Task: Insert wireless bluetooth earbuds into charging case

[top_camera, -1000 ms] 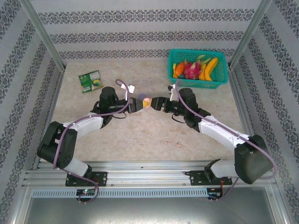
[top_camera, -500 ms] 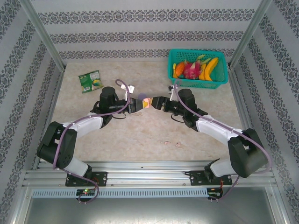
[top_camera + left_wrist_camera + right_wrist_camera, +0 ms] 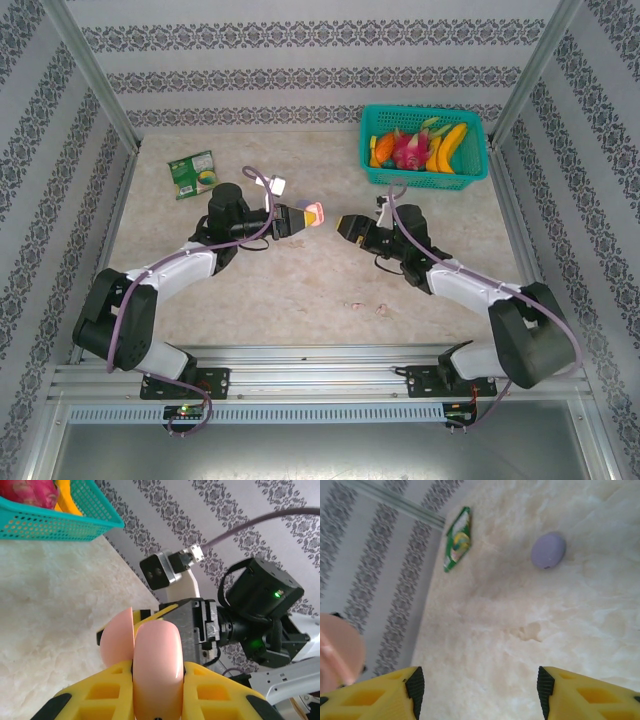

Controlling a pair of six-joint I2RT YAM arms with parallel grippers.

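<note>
No earbuds are seen lying loose on the surface. They are judged very light, hard and smooth, so likely to slip or flick away. A gentle fingertip pinch across the widest part is advised.

The pink charging case is clamped in the left hand and held above the surface. Its shell is glossy, and two pink lobes are seen, so the lid is judged ajar.

The left arm is stretched forward and inward, with the case pointed at the right hand. The right arm is reached inward, its hand facing the case with a gap between them. Its fingers are apart, with nothing held. A lilac disc lies on the surface, not to be mistaken for an earbud.
</note>
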